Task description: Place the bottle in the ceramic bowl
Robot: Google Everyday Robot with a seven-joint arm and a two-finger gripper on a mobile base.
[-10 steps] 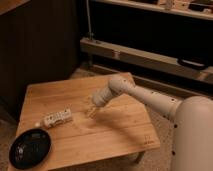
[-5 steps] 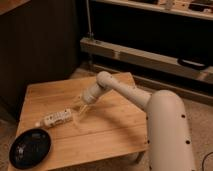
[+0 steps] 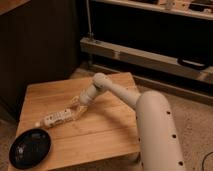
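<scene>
Low over the wooden table (image 3: 102,131), gripper (image 3: 71,113) had its jaws parted & apparently straddling one end of the bottle (image 3: 55,119), which lay on its side stretching picture-left from it, w/ the ceramic bowl (image 3: 30,148) further left, nearer cam

No word, brand, number or sign here can be read. The bottle (image 3: 54,119), lying on its side on the wooden counter (image 3: 102,132), carries a pale label, but its marks are too faint for you to make out. Your pincer (image 3: 73,111) sits low over the counter at the bottle's end farther from the ceramic bowl (image 3: 47,142).
</scene>
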